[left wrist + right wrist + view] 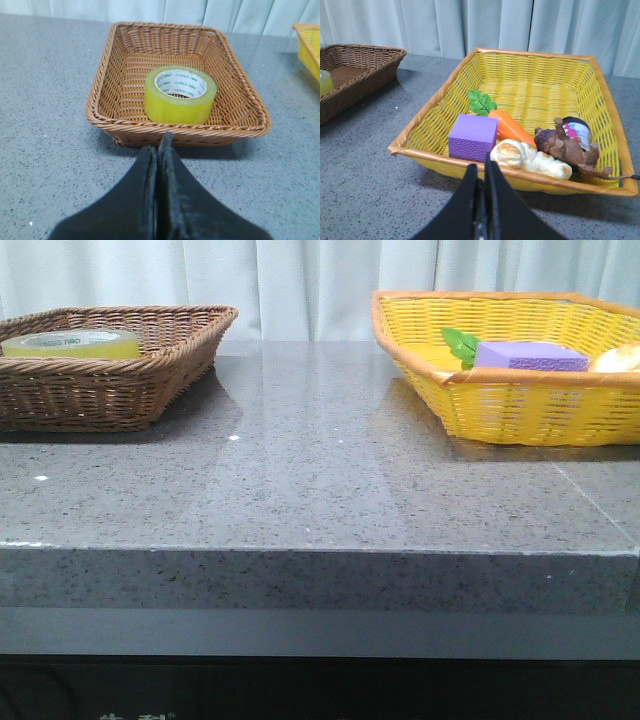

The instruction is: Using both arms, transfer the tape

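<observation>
The wide roll of translucent yellow packing tape (180, 96) lies flat inside the brown woven wicker basket (110, 75) on the speckled grey stone surface (320, 470), its white core ringed with green lettering too small to read. The left black pincer (159, 150) is clenched, fingers pressed together on nothing, just outside that basket's near rim. The right black pincer (481, 172) is likewise clenched and bare before the yellow woven basket (540, 95), which holds a purple rectangular sponge (472, 136), an orange toy carrot (510, 127) and a bread roll (530, 157).
</observation>
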`<state>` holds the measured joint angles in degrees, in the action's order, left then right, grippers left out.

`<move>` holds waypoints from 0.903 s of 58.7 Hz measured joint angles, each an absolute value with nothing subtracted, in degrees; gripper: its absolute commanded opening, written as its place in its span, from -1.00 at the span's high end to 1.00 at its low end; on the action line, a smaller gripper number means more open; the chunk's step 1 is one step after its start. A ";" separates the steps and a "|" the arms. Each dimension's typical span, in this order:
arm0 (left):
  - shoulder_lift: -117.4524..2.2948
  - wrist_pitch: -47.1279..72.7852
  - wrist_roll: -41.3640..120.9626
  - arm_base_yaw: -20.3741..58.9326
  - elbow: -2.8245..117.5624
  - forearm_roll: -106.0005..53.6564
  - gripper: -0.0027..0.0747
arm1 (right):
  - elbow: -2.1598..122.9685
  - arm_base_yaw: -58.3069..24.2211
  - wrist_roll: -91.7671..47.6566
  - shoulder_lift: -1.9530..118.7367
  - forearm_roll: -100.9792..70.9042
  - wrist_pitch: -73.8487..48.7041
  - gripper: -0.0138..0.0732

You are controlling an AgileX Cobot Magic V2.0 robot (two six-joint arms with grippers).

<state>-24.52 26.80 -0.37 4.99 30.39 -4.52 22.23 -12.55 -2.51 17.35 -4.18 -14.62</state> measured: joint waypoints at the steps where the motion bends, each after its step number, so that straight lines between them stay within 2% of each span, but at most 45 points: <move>1: -23.29 26.80 -0.37 4.99 29.98 -4.52 0.98 | 22.23 -12.55 -2.51 17.35 -4.18 -14.62 0.86; 12: -16.11 26.80 0.00 4.99 26.62 -4.52 0.98 | 22.23 -12.55 -2.51 17.35 -4.18 -14.62 0.86; 38: -15.07 25.94 0.00 4.99 25.47 -4.52 0.98 | 22.23 -12.55 -2.51 17.35 -4.18 -14.62 0.86; 53: -7.40 21.48 0.00 4.99 15.61 -4.52 0.98 | 22.23 -12.55 -2.51 17.35 -4.18 -14.62 0.86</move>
<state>-7.40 21.48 0.00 4.99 15.61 -4.52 22.23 -12.55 -2.51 17.35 -4.18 -14.62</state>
